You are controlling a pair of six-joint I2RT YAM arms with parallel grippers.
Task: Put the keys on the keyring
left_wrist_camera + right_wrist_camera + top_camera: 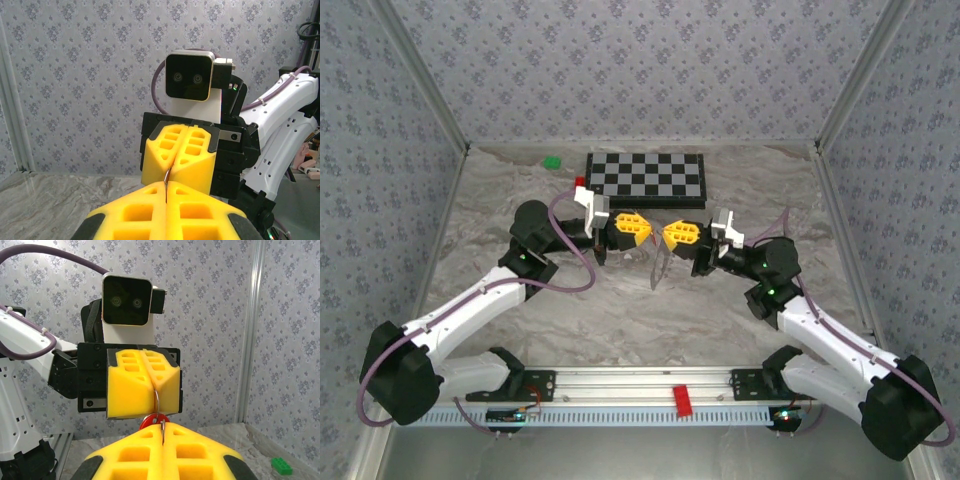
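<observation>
Above the middle of the table my two grippers meet tip to tip. My left gripper is shut on the thin grey keyring, and my right gripper is shut on the same ring from the other side. The ring's wire runs between both pairs of yellow fingers, and its floppy loop hangs below them. The small red key sits at the ring just behind my right fingertips. I cannot tell whether it is threaded on.
A chessboard lies at the back of the table, with a green block and a red block to its left. Another red piece sits on the front rail. Patterned walls close in three sides.
</observation>
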